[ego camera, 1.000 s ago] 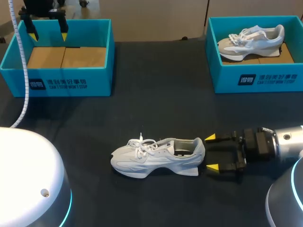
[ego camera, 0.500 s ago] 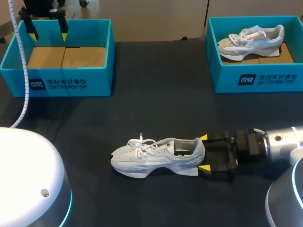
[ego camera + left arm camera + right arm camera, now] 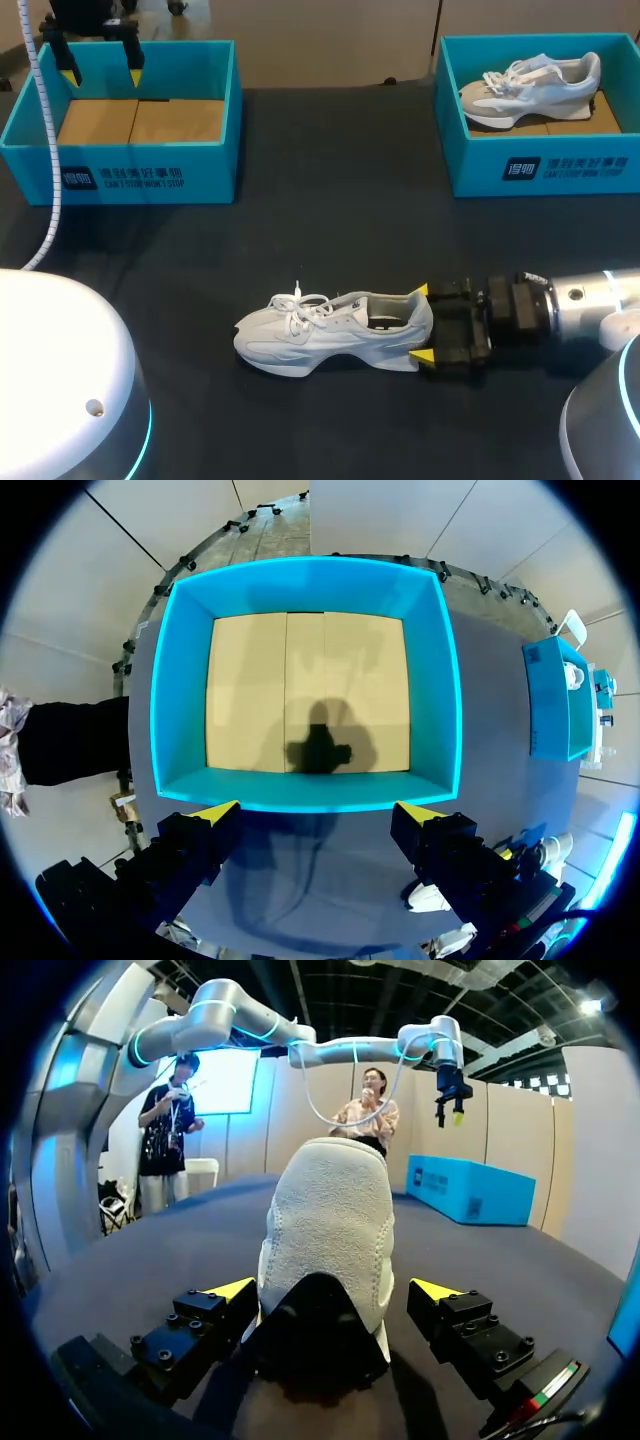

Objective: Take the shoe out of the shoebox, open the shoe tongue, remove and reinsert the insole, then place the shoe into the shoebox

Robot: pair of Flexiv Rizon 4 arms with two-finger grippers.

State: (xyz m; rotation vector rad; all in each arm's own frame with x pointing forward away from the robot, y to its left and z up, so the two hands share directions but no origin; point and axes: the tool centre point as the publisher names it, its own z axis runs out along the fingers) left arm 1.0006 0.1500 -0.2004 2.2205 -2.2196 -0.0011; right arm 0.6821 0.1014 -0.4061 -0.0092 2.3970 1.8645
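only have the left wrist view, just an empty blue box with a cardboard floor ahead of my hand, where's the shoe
Observer: The head view shows a white shoe standing on its sole on the dark table, outside any box, on the near side.
Operator: anything gripping it
Observer: No. The right hand is open around the heel, one yellow tip on each side. The right wrist view shows a clear gap beside one finger.
Operator: is that the only one
Observer: No, a second shoe lies in the other blue shoebox at the table's far right.
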